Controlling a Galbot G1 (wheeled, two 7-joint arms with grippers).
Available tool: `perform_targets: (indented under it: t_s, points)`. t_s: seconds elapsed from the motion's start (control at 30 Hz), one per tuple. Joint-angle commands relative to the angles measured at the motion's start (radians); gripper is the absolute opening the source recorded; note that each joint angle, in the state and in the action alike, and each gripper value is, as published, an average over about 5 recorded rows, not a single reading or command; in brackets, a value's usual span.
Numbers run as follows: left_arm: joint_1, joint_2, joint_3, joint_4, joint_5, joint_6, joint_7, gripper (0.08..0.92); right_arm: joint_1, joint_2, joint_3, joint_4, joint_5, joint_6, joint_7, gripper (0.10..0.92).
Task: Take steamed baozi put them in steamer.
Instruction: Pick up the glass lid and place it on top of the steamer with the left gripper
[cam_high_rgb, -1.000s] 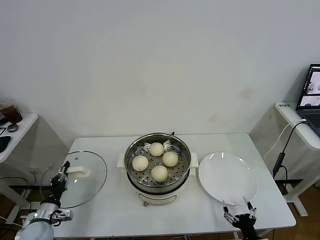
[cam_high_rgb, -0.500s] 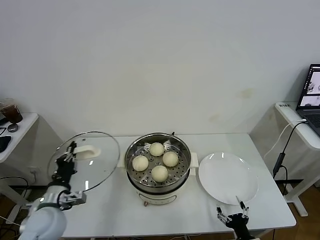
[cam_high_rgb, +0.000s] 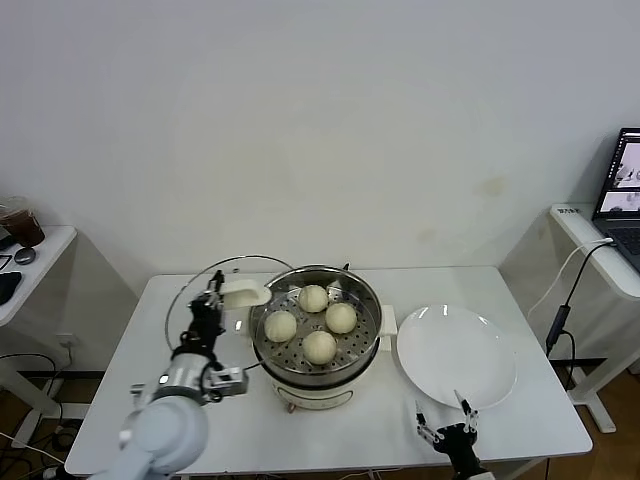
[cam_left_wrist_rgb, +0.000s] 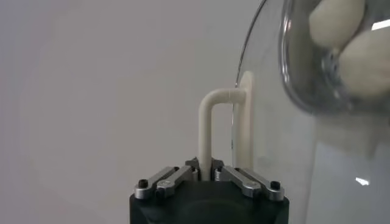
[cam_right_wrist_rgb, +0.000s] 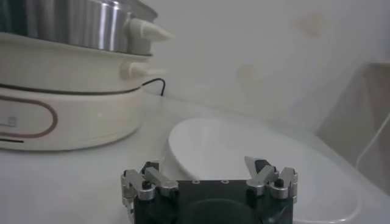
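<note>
Head view, nearest first: the right gripper (cam_high_rgb: 447, 432) sits low at the table's (cam_high_rgb: 520, 400) front edge, jaws spread wide and holding nothing, just in front of the white plate (cam_high_rgb: 456, 355). On the other side the left gripper (cam_high_rgb: 212, 297) is up off the table, jaws clamped on the white handle (cam_high_rgb: 245, 294) of the glass lid (cam_high_rgb: 205, 290), which hangs tilted right beside the steamer's (cam_high_rgb: 315, 336) rim. Inside the steel pot, all four steamed baozi (cam_high_rgb: 319, 346) sit on the perforated tray, uncovered. Left wrist view confirms it: fingers (cam_left_wrist_rgb: 177, 178) pinched on that handle, with buns seen through the glass.
</note>
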Motion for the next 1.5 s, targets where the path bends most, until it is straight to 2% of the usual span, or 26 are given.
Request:
perform_targets:
  t_s: [0.03, 0.2, 0.47, 1.5]
  points:
    - [-0.168, -0.169, 0.247, 0.097, 0.21, 0.055, 0.095, 0.172, 0.016, 0.015, -0.018, -0.019, -0.048, 0.005, 0.009, 0.823]
    - [-0.21, -0.205, 0.283, 0.157, 0.215, 0.047, 0.089, 0.172, 0.016, 0.015, -0.02, -0.015, -0.047, 0.006, 0.007, 0.823]
    - [-0.234, -0.205, 0.309, 0.213, 0.195, 0.028, 0.058, 0.172, 0.012, 0.002, -0.015, -0.008, -0.036, 0.008, 0.005, 0.823]
    - [-0.23, -0.21, 0.317, 0.273, 0.187, -0.001, 0.009, 0.172, 0.0, -0.006, -0.021, 0.002, -0.027, 0.009, 0.002, 0.823]
